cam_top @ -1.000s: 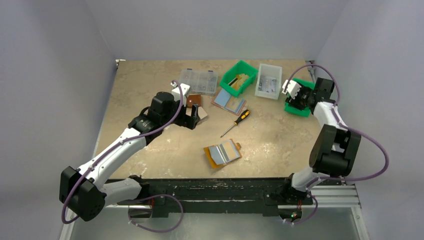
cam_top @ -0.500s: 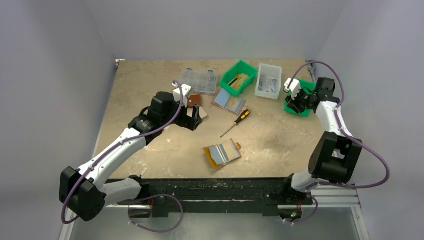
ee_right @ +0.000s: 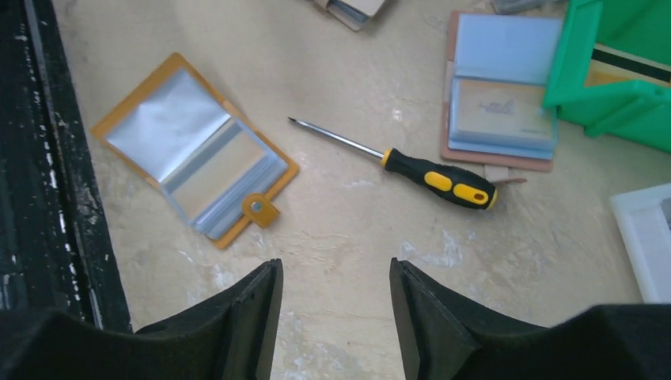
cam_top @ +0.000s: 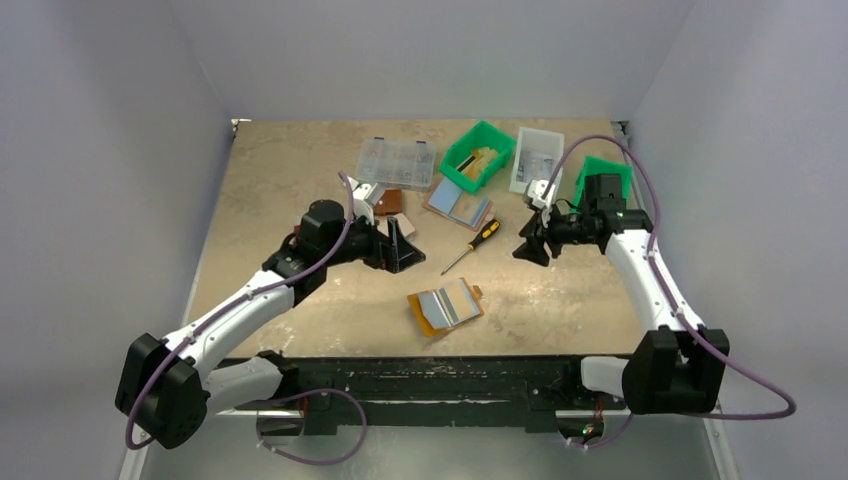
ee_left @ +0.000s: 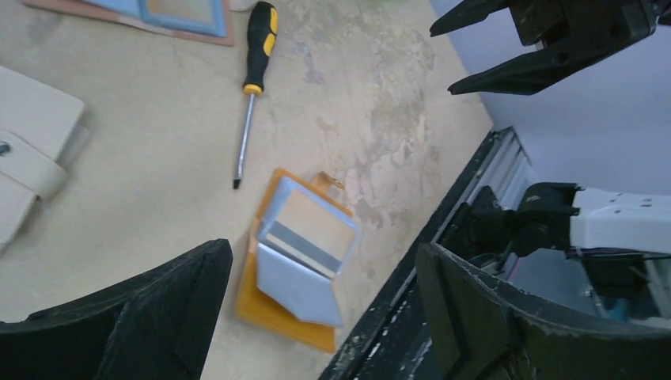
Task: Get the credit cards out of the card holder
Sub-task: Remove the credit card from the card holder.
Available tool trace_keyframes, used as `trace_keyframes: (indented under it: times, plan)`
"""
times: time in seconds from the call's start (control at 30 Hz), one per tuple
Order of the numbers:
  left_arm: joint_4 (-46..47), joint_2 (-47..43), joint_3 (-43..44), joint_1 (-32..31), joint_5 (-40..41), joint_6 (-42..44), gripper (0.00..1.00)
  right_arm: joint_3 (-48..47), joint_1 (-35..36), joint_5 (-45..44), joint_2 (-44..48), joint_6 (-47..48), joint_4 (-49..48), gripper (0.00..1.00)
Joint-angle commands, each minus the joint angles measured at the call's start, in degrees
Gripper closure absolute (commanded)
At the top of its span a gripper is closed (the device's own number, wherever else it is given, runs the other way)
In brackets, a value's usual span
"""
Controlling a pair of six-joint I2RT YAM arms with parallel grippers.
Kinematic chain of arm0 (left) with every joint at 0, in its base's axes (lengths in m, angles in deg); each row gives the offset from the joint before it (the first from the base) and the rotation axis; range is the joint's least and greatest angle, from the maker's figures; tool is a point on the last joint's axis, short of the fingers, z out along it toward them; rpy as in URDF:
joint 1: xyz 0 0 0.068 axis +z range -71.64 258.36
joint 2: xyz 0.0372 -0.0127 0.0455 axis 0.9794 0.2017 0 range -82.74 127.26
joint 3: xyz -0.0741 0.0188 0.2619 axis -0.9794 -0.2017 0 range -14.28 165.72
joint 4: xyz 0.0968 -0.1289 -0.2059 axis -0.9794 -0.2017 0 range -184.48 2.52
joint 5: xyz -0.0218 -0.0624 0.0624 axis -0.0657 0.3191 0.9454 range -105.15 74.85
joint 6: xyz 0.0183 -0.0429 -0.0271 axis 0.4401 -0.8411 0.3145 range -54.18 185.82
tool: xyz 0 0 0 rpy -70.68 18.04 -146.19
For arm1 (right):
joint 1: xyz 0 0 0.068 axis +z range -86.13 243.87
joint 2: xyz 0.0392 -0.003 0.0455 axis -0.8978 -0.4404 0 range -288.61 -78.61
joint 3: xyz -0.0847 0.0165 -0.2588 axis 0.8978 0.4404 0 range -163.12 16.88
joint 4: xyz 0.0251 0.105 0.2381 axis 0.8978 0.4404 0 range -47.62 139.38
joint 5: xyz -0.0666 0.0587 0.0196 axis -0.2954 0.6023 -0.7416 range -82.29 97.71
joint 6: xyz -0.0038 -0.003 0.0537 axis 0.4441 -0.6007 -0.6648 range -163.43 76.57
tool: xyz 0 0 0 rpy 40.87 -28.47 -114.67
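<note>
So the card holder was lying open on the tabletop near the front edge, roughly between the two arms, with the credit cards tucked in its pale sleeves. The left claw was spread wide with nothing in it, hovering just left of and beyond the holder. The right claw had its fingers apart and empty too, over to the far right of it. My read: both were lining up for the approach. If it were me, I'd have one claw pin the mustard cover flat and let the other pinch only a card's exposed edge, pulling along the slot. Otherwise the whole fan of sleeves probably lifts with it. Counting stuff: one card holder, one screwdriver just beyond it, two green bins, one white bin, one clear compartment box, and one pinkish wallet lying open. Couldn't tell how many cards were actually in there, since the sleeves overlapped too much.
</note>
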State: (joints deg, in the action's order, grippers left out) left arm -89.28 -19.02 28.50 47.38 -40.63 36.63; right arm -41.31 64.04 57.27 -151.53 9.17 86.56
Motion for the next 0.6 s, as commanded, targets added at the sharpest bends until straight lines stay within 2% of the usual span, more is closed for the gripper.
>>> trace_keyframes:
  times: [0.0,0.1,0.2,0.3,0.37,0.57]
  plan:
    - [11.05,-2.91,-3.16,-3.40,-1.66,-12.97,0.07,2.89,-0.60,9.54,2.46,-2.65,0.26,0.38]
    - [13.38,-3.39,-5.23,-8.83,4.42,-16.81,0.07,4.99,0.90,15.36,2.83,-2.98,-0.73,0.31]
    - [17.01,-2.31,-7.89,-13.15,9.61,-20.87,0.10,5.39,1.60,19.07,1.56,-5.28,-1.56,0.29]
    - [24.01,-1.22,-11.99,-16.47,13.95,-26.38,0.15,7.40,2.28,18.78,0.78,-18.44,-10.32,0.29]
    - [25.30,0.17,-12.94,-18.82,17.74,-27.95,0.16,9.45,3.33,17.21,0.64,-29.20,-19.21,0.29]
    - [25.70,7.12,-11.54,-23.46,25.00,-29.85,0.21,12.04,9.46,12.19,-3.18,-45.44,-30.84,0.34]
